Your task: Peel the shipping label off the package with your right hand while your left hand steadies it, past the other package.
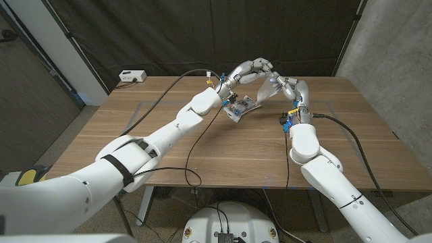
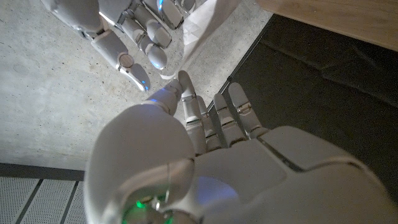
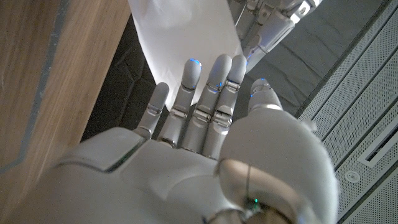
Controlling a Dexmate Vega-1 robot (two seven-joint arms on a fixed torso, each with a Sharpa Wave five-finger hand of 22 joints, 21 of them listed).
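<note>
The right hand (image 1: pixel 289 86) grips one end of the pale package (image 1: pixel 263 94), lifted above the wooden table (image 1: pixel 169 142) at its far middle. The left hand (image 1: pixel 253 69) grips the same end. With no visible label edge, pulling may tear the film or slip it free.

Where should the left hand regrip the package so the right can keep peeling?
Probably the package's lower edge near the table, coming from the robot's left. The package hangs tilted between both raised hands; the right hand holds the upper pale sheet, so the low end is free.
</note>
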